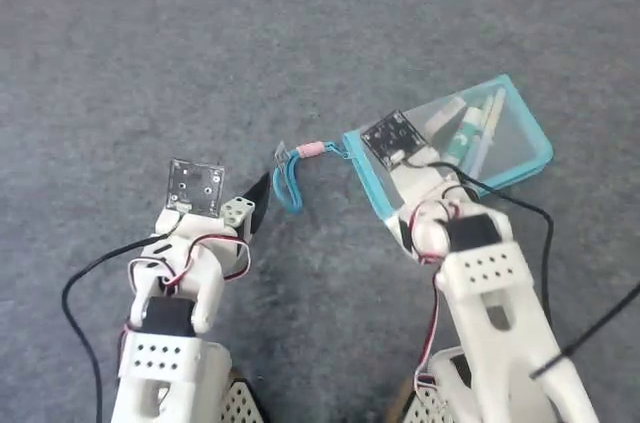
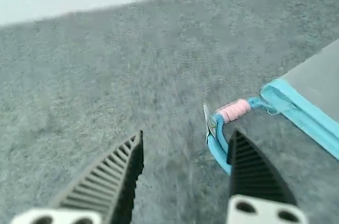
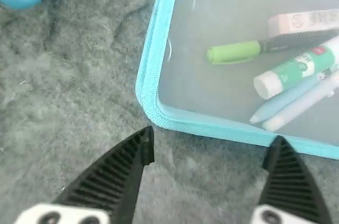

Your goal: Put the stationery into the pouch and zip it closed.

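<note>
R jaws wide open, empty, pouch (image 3: 145, 83) edge just ahead; L jaws open, empty, zip-pull loop (image 2: 217, 147) beside one tip. Glue-stick (image 3: 296, 73) label illegible.

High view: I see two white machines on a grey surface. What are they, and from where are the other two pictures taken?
They are two robot arms. Each other picture comes from a camera on one arm's wrist, looking past its pincer. The left pincer is open beside the pouch's blue loop. The right pincer is open by the edge of the clear pouch, which lies on the grey carpet. Inside are a green pen, a glue stick, an eraser and pale pens. Neither pincer holds anything.
</note>
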